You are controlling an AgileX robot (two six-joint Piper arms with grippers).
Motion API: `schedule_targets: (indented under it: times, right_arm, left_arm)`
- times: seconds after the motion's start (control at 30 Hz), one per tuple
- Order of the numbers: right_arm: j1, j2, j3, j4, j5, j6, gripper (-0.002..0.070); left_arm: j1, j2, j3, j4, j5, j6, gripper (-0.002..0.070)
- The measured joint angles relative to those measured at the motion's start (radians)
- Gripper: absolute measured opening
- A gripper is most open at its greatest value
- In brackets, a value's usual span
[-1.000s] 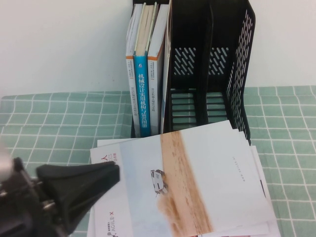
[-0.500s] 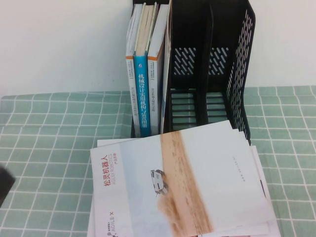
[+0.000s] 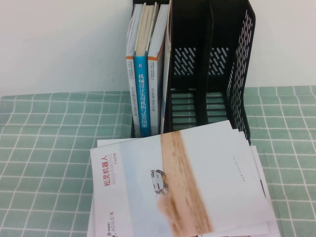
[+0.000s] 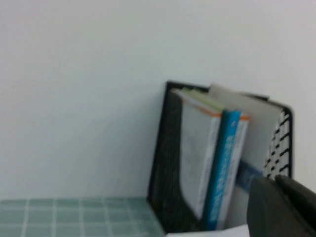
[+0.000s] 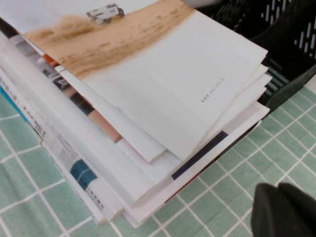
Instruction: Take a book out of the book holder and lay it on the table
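High view: sand-banded book (image 3: 182, 182) flat.

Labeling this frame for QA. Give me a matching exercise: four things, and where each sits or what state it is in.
Things:
1. book
2. book holder
3. blue-spined book
4. left gripper

Places:
A. upright in the holder's left compartment
B. flat on top of a stack of brochures on the table
C. standing at the back, its right compartments empty
D. only in the left wrist view, low beside the holder

The right gripper hangs by the stack's corner.

Pairs: 1-B, 2-C, 3-A, 4-D
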Motion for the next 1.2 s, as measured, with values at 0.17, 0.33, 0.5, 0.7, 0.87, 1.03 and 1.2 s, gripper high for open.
schedule_targets:
  times: [0.17,0.33,0.5,0.7,0.87,1.03,1.2]
  right_arm:
    - [0.0,0.0,0.002,0.0,0.0,0.0,-0.0002]
    - [0.0,0.0,0.002,0.0,0.0,0.0,-0.0002]
    - [0.0,0.0,0.002,0.0,0.0,0.0,-0.0002]
    - [0.0,0.0,0.002,0.0,0.0,0.0,-0.0002]
    - [0.0,0.0,0.002,0.0,0.0,0.0,-0.0002]
    - [0.0,0.0,0.002,0.0,0.0,0.0,-0.0002]
    - [0.0,0.0,0.002,0.0,0.0,0.0,-0.0002]
  left_arm:
    - [0.002,0.0,0.116,0.531,-0.118,-0.439,-0.0003]
    - [0.002,0.0,0.226,0.881,-0.336,-0.668,-0.0002]
    - [0.002,-0.033,0.248,0.947,-0.296,-0.737,-0.0002]
    - [0.002,-0.059,0.25,0.947,-0.049,-0.759,-0.0002]
    - [0.002,-0.059,0.252,0.947,0.052,-0.764,-0.0002]
    - [0.002,-0.059,0.253,0.947,0.063,-0.764,-0.0002]
    - [0.002,-0.059,0.253,0.947,0.071,-0.764,-0.0002]
